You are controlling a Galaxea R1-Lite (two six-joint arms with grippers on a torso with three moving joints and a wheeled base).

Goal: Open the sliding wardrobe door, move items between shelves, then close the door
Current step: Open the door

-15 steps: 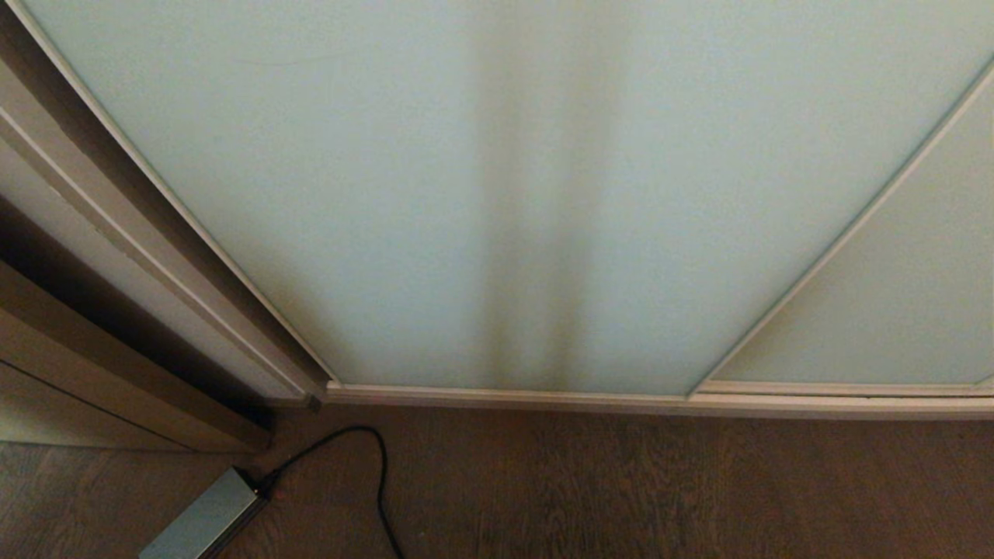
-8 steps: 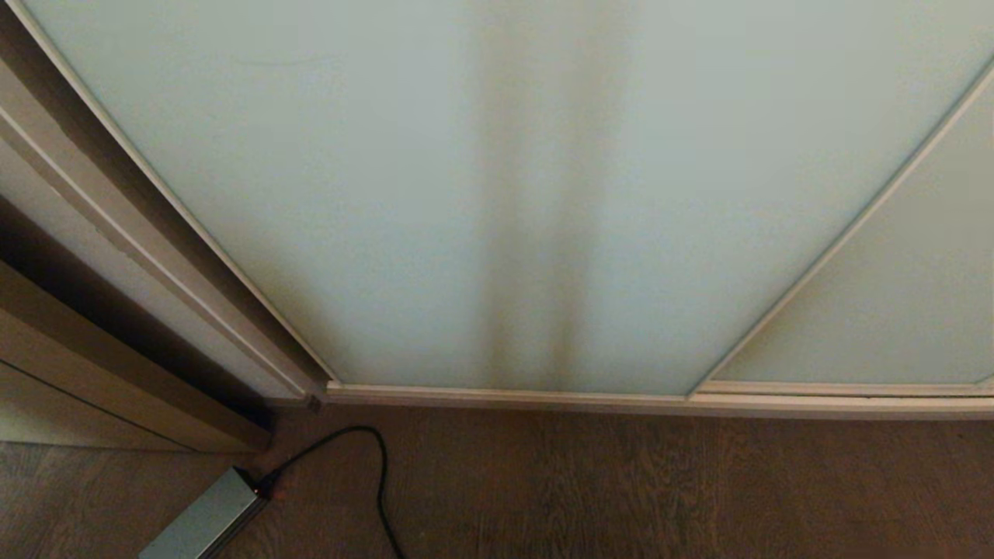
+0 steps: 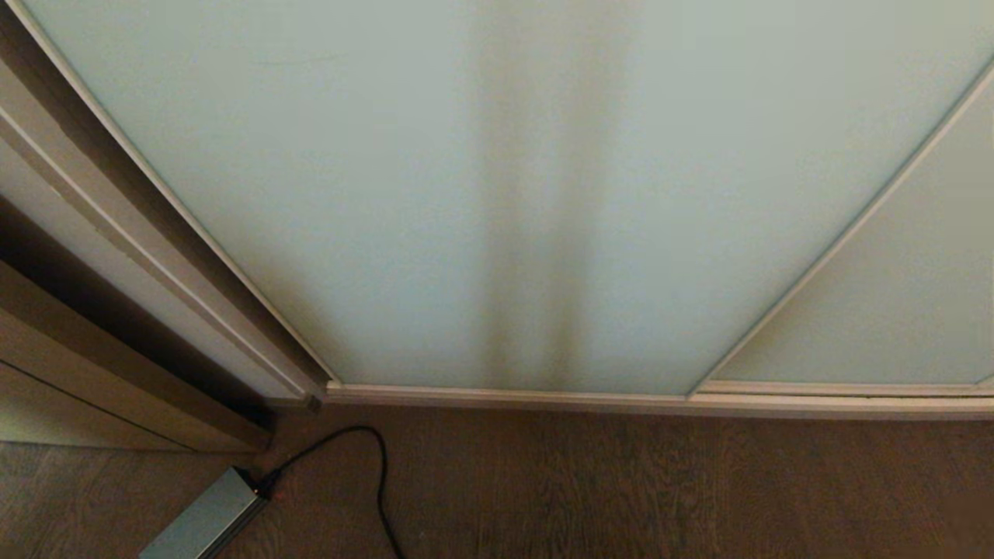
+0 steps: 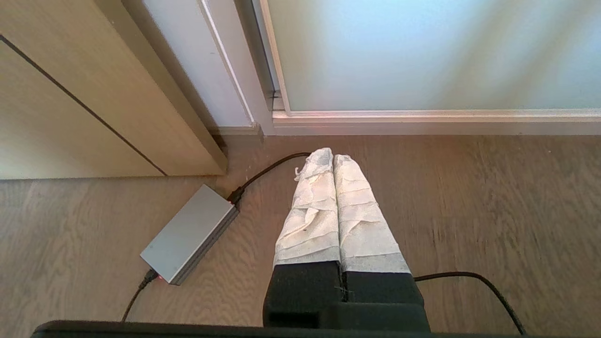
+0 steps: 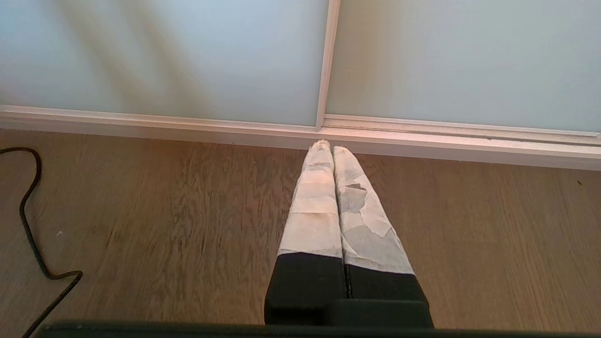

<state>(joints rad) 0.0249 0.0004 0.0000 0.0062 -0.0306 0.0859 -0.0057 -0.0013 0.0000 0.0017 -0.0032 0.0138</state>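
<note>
Sliding wardrobe door point(image 3: 497, 194) fills view ahead, fully across opening, so shelves hidden. Wooden floor point(image 3: 699, 489) below, power brick point(image 4: 190, 233) beside cable. My left gripper point(image 4: 326, 157), right gripper point(image 5: 327, 146) hang over floor, clenched empty: door not yet approached.

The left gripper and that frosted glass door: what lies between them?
In the left wrist view, bare wood floor, a black cable and the door's cream bottom rail separate the left gripper from the sliding wardrobe door.

Closed sliding wardrobe door point(image 3: 435, 194) apparently blocks access.
</note>
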